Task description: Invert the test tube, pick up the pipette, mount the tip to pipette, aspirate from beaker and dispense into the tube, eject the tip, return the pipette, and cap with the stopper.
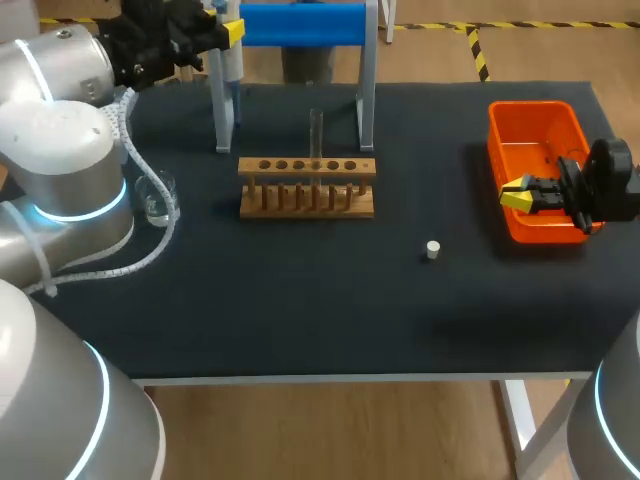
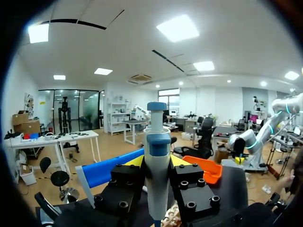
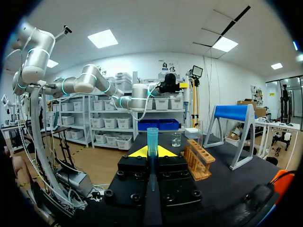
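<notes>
The left gripper [image 2: 157, 163] pinches the pipette [image 2: 157, 142]; the right gripper [image 3: 151, 152], over the orange bin [image 1: 520, 120], seemingly clamps a blue tip [image 3: 152, 138].

Left pincer [image 2: 157, 165] clamped, right pincer [image 3: 152, 152] clamped

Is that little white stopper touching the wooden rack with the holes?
Apart. The head view shows bare dark tabletop between the small white stopper and the wooden rack.
</notes>
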`<state>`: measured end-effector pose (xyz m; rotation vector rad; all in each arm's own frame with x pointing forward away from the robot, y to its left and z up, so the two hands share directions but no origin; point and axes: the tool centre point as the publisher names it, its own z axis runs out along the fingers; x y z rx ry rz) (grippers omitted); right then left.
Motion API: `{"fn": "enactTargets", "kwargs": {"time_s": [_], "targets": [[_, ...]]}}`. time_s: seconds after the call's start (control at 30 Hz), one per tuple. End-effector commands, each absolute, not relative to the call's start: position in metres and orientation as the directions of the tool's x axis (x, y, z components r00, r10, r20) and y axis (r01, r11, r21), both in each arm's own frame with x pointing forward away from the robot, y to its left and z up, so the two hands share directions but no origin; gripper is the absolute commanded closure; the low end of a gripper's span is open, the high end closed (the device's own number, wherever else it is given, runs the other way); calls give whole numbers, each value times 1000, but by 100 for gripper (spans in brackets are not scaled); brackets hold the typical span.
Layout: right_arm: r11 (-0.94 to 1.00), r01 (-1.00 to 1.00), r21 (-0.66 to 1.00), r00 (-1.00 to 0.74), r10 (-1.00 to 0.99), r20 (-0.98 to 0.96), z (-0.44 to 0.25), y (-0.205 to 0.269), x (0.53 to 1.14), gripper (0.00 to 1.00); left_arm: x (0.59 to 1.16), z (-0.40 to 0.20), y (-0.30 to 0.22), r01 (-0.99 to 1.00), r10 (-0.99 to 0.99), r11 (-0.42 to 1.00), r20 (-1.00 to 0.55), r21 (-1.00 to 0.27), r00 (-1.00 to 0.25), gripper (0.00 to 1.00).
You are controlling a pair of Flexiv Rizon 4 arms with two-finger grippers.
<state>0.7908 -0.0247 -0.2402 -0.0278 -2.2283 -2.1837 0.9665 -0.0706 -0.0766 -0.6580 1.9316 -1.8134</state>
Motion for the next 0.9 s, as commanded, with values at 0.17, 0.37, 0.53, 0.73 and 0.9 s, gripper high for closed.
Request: {"fn": "enactTargets", "kwargs": {"time_s": [0.17,0.37,0.53,0.73,0.9], "targets": [[22,27,999,-1000,-2,27,-240,-25,790,100,934,-50,-89,-55,-569,52,16,-997,-822,100],[22,27,999,-1000,-2,27,-240,-25,790,100,920,-32,-105,-64,-576,63,16,-996,-817,100],[22,27,999,-1000,-2,27,-240,-25,790,100,917,-23,-117,-54,-530,40,25,-998,-847,100],[22,27,999,-1000,-2,27,-240,-25,790,100,911,-11,-136,-26,-436,15,17,-1000,-900,100],[22,27,999,-1000,-2,27,-240,-25,790,100,906,-5,-148,-24,-372,-4,24,-1000,-928,100]]}}
